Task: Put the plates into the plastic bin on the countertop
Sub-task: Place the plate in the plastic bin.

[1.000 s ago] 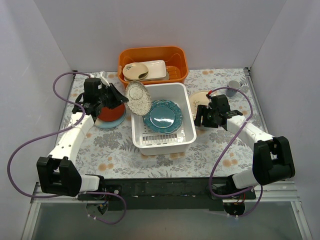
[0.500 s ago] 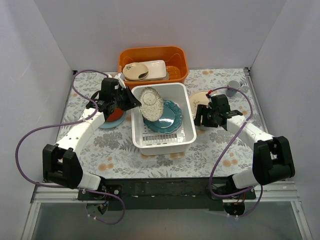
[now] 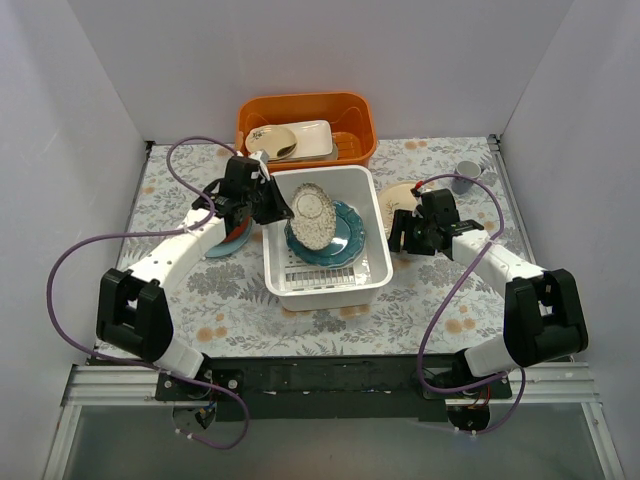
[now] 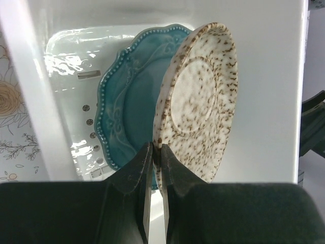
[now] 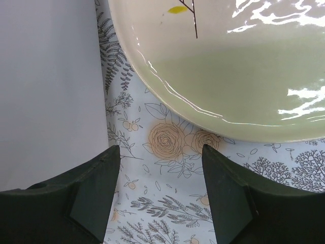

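The white plastic bin (image 3: 375,275) is set on the flower-printed counter (image 3: 230,300). A scalloped teal plate (image 4: 124,101) is laid in it on the slotted bottom. A cream, brown-flecked speckled plate (image 4: 200,96) is held on edge over the teal one, pinched at its rim by the left end effector (image 4: 156,152). A glossy leaf-sprig plate (image 5: 238,66) is laid flat on the counter just right of the bin. Left of the bin, a red-brown plate (image 3: 238,232) is stacked on a light blue plate (image 3: 222,250), and both are partly hidden.

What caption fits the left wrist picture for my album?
Left gripper pinches a speckled plate by its rim over the teal plate in the white bin.
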